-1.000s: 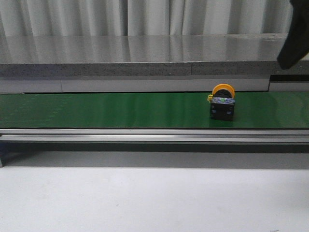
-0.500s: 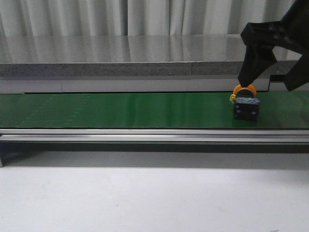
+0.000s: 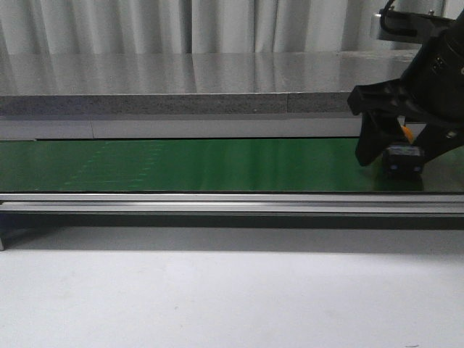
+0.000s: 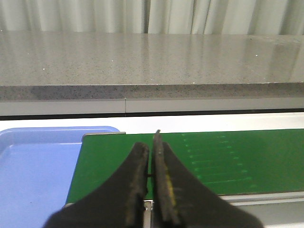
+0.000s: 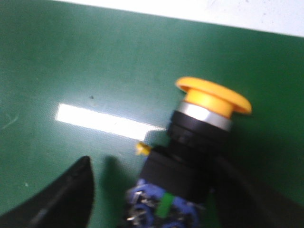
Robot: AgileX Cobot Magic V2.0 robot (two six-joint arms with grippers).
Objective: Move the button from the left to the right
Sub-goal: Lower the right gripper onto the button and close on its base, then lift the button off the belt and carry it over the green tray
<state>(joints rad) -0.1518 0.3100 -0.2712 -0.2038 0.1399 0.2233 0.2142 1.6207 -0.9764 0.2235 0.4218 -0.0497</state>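
The button (image 3: 404,158) sits on the green belt (image 3: 181,165) at its far right end, lying tipped over so the orange-yellow cap (image 5: 213,96) points toward the back edge of the belt, the black body (image 5: 178,171) and bluish terminal end facing the camera on the right wrist. And there's the right pincer (image 3: 397,148) straddling it, fingers spread wide, one dark finger (image 5: 52,199) on one side of the body and another dim shape on the other side, neither clearly touching yet. The wrist view is blurred, so contact is hard to call.

This looks like a small, rigid plastic part: light, hard, not fragile, but smooth and a bit slick. The boxy black body offers flat sides, the better place to pinch; the round collar and mushroom cap would likely roll or slip out.

Over by the belt's left end, the left pincer (image 4: 152,175) is held nearly level with its fingers pressed together, empty, in front of the belt beside a blue tray (image 4: 33,166). Behind the belt runs the grey worktop (image 3: 181,80).
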